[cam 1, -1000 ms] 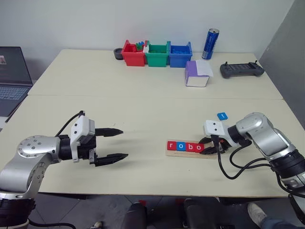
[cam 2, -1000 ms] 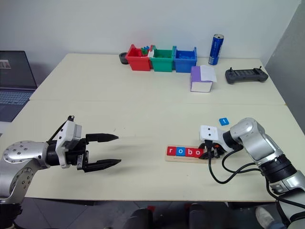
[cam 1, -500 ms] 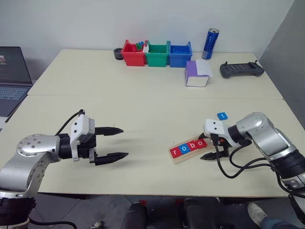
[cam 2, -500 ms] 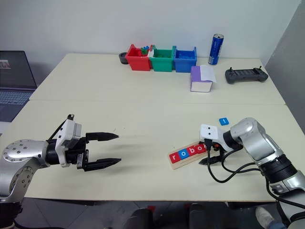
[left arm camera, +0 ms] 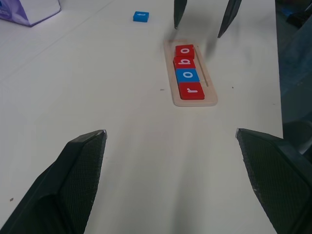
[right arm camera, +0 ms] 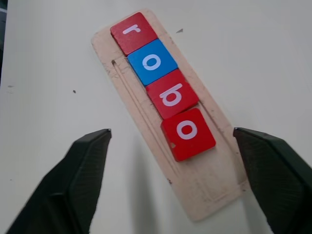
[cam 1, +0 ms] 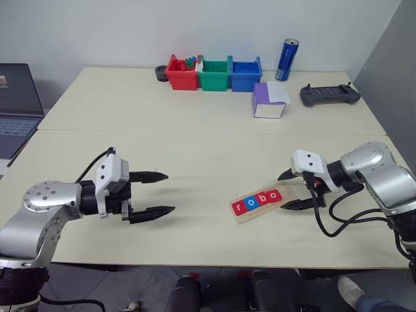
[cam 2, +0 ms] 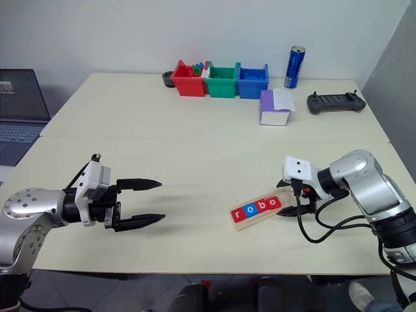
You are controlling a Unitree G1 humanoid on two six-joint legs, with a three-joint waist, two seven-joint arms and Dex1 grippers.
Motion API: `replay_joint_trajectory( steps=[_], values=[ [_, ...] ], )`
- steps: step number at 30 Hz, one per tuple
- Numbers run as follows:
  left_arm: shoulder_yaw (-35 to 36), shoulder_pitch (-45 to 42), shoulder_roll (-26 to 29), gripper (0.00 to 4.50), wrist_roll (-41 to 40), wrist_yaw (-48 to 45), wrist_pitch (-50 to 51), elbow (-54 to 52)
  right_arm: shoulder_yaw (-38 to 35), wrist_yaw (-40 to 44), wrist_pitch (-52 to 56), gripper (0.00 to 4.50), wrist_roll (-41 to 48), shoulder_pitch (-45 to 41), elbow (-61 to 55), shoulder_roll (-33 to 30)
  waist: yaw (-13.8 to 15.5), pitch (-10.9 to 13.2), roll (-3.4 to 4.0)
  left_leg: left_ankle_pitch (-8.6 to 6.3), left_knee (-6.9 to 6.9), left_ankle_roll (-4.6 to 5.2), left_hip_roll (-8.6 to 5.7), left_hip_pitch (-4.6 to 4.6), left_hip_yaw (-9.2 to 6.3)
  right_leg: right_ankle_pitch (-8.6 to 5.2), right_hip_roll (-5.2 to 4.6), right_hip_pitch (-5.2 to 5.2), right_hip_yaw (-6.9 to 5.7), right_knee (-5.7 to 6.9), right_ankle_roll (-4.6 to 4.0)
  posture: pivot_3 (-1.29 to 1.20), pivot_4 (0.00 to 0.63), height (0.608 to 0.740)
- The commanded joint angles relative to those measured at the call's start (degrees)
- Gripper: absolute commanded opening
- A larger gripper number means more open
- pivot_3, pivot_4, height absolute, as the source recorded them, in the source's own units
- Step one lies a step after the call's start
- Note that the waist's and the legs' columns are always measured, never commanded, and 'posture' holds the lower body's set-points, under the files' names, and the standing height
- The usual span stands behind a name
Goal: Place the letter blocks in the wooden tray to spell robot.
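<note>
While four tiles sit in place: one slot is bare
Tray: the tray [right arm camera: 204, 187] lies askew at about five o'clock on the table [cam 1: 195, 149], just beside the right gripper [cam 1: 291, 190].
Done: red r [right arm camera: 133, 32], blue o [right arm camera: 152, 61], red b [right arm camera: 171, 94] and red o [right arm camera: 187, 133], the last sitting crooked.
Left: blue t [left arm camera: 141, 16] lies loose on the table, off the tray; judged the final step.
Right gripper: jaws wide, empty, poised over the tray's bare end.
Left gripper [cam 1: 153, 192]: wide, empty, at eight o'clock, well apart.
Hidden: t is out of sight from the head, likely behind the right arm.
</note>
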Motion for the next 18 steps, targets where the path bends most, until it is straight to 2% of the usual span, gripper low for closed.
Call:
replay_joint_trajectory(
  steps=[1,9,18],
  values=[
    [0.2,-0.7,0.3,4.5,-0.5,0.0,-0.3,-0.6,-0.4,-0.1,0.2,2.94,1.2,0.1,-1.3,0.5,0.0,0.0,0.0,0.0,0.0,0.0,0.0,0.0,0.0,0.0,0.0,0.0,0.0,0.0,0.0,0.0,0.15,0.74],
    [1.0,0.1,0.7,4.5,-0.6,0.0,-0.1,-1.0,-0.3,-0.2,-0.4,0.07,0.4,0.3,0.7,1.1,0.0,0.0,0.0,0.0,0.0,0.0,0.0,0.0,0.0,0.0,0.0,0.0,-0.01,0.0,0.0,0.0,0.15,0.74],
    [0.9,-0.1,0.7,4.5,-0.6,0.2,0.0,-1.0,1.8,-0.4,-3.9,0.03,-2.3,0.8,4.3,1.3,0.0,0.0,0.0,0.0,0.0,0.0,0.0,0.01,0.0,0.0,0.0,0.0,-0.01,0.01,0.0,0.0,0.15,0.74]
  ],
)
